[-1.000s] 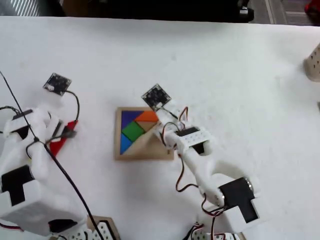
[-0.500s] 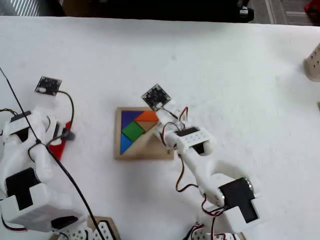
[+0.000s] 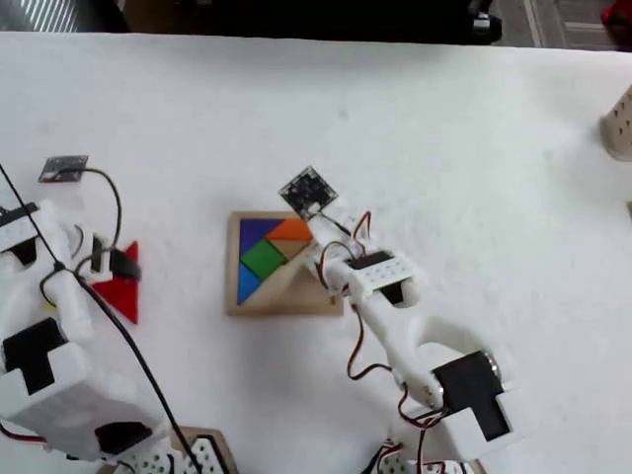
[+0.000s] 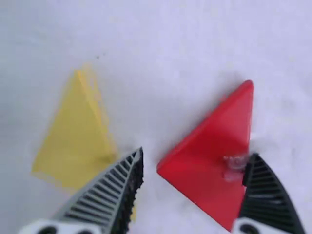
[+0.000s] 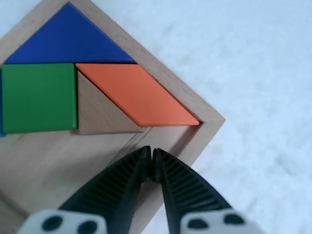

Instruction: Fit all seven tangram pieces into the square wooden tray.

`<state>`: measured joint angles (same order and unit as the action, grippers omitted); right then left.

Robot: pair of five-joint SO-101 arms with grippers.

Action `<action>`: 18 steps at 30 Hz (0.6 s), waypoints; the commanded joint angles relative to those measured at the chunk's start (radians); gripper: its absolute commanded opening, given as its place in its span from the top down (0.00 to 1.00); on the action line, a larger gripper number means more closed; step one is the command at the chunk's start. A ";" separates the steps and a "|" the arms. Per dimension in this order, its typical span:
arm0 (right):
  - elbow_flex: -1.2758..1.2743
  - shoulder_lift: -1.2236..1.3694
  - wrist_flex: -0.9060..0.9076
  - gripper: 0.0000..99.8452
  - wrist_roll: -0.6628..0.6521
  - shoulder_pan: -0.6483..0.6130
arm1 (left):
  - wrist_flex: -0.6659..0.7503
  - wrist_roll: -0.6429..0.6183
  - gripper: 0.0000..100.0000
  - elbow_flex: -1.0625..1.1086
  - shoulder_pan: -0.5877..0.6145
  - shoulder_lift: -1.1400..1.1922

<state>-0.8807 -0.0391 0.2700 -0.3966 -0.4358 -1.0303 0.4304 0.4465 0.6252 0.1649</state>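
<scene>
the tray (image 3: pixel 296 298) was pale wood. in it lay a blue triangle (image 5: pixel 66 39), a green square (image 5: pixel 38 97), an orange parallelogram (image 5: pixel 139 95) and a tan triangle (image 5: pixel 100 116). away from the tray, on the white table (image 3: pixel 444 128), lay a red triangle (image 4: pixel 209 156) and a yellow triangle (image 4: pixel 73 136).

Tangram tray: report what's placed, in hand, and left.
Done: blue triangle, green square and orange parallelogram sit in the tray. In hand: nothing gripped; the left end effector hangs open over the red triangle. Left: it and the yellow triangle, on the table.
</scene>
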 commanded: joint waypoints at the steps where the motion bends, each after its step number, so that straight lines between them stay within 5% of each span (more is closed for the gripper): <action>1: 0.035 -0.002 0.007 0.98 -0.021 -0.002 | 0.015 -0.129 0.67 0.006 0.028 -0.007; 6: 0.035 -0.002 0.007 0.98 -0.021 -0.002 | 0.034 -0.219 0.67 0.048 0.025 -0.008; 18: 0.035 -0.002 0.007 0.98 -0.021 -0.002 | 0.089 -0.221 0.68 0.055 -0.001 0.001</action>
<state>-0.8807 -0.0391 0.2700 -0.3966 -0.4358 -0.9705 0.2186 0.5063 0.6406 0.1695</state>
